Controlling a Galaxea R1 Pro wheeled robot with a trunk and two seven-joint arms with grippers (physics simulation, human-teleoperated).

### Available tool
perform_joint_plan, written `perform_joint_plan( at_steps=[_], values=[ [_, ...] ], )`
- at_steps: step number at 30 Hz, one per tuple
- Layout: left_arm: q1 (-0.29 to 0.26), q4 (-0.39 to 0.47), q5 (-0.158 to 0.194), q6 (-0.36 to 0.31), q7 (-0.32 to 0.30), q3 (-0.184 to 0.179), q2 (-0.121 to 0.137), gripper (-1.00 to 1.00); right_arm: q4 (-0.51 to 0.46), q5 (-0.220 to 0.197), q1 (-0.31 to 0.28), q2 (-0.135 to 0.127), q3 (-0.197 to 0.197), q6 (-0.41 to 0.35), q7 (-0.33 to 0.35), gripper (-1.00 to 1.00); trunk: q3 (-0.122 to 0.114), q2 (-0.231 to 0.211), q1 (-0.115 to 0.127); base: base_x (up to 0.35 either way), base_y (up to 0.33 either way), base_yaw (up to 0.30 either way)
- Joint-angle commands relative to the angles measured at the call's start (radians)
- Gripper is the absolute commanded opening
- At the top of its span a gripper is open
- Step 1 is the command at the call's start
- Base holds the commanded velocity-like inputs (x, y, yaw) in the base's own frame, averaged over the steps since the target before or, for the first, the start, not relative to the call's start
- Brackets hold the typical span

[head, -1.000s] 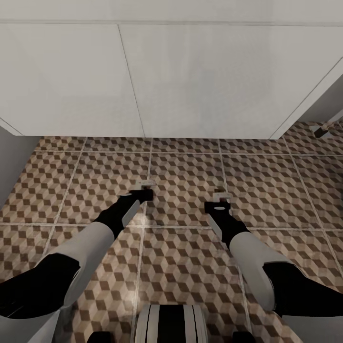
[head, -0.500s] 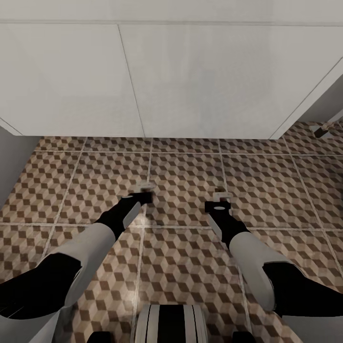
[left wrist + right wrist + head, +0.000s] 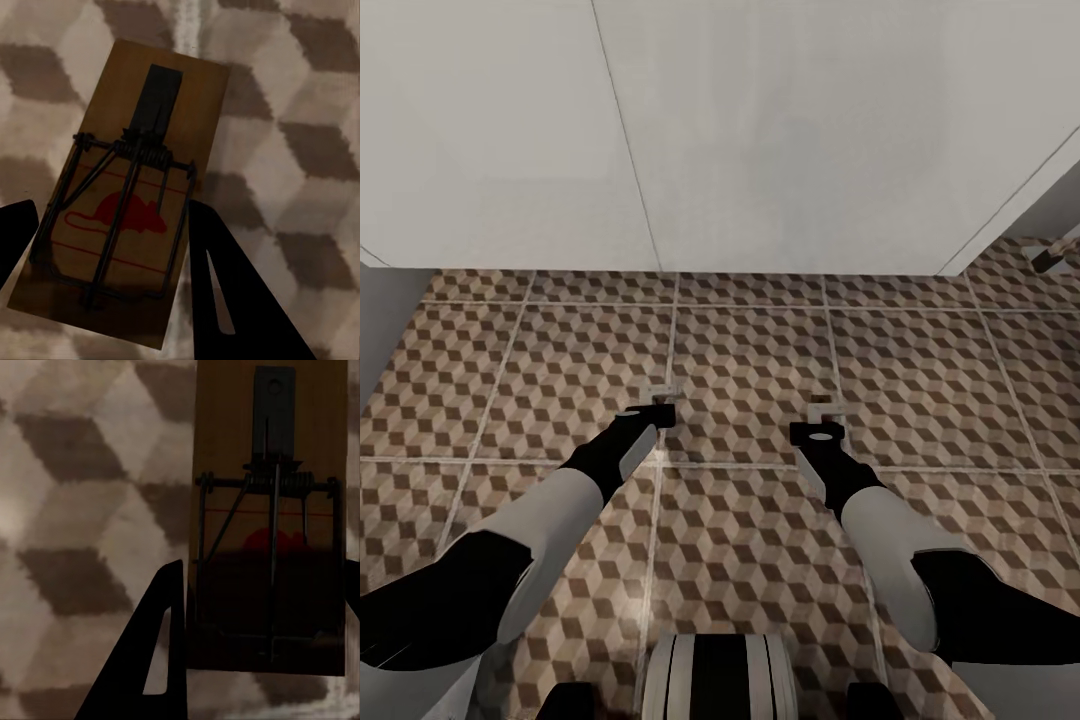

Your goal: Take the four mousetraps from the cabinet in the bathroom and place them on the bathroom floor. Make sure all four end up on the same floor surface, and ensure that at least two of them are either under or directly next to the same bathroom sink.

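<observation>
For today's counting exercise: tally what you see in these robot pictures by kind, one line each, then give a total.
Mousetraps: 2, left one, right one
Grippers: 2, left gripper, right gripper
White vanity unit: 1
Total: 5

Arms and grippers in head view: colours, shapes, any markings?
Both arms have glossy black upper segments and white tapered forearm shells ending in black wrists. The left gripper and right gripper have pale grey tips; the right wrist carries a white oval mark. In the wrist views the fingers are flat black wedges with a slot.
</observation>
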State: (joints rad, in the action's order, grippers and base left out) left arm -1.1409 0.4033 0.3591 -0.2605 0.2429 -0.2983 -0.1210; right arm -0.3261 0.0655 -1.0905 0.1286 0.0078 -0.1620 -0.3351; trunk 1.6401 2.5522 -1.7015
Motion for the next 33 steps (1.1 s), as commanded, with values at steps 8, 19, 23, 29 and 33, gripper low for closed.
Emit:
perform_joint_plan(
  at_steps=[8, 19, 23, 29, 33],
  values=[
    [0.000, 0.010, 0.008, 0.000, 0.009, -0.008, 0.002, -1.00, -0.001, 0.004, 0.000, 0.000, 0.002, 0.003, 0.000, -1.00, 0.028, 0.002, -0.003, 0.000, 0.000, 0.000],
    [0.000, 0.012, 0.009, -0.001, 0.010, -0.008, -0.001, -1.00, 0.000, 0.001, 0.000, 0.000, 0.000, 0.005, 0.005, -1.00, 0.028, 0.002, -0.003, 0.000, 0.000, 0.000],
    [0.000, 0.009, 0.009, 0.000, 0.023, -0.008, -0.003, -1.00, 0.000, 0.000, 0.000, 0.000, 0.000, 0.005, 0.006, -1.00, 0.028, 0.002, -0.003, 0.000, 0.000, 0.000],
    [0.000, 0.003, 0.006, 0.004, 0.028, -0.008, -0.005, -1.00, 0.008, -0.002, 0.000, 0.001, 0.000, 0.005, 0.009, -1.00, 0.028, 0.002, -0.003, 0.000, 0.000, 0.000],
    [0.000, -0.003, 0.005, 0.024, 0.028, -0.008, -0.004, -1.00, 0.010, -0.005, 0.000, 0.001, 0.000, 0.004, 0.021, -1.00, 0.028, 0.002, -0.003, 0.000, 0.000, 0.000]
  ],
)
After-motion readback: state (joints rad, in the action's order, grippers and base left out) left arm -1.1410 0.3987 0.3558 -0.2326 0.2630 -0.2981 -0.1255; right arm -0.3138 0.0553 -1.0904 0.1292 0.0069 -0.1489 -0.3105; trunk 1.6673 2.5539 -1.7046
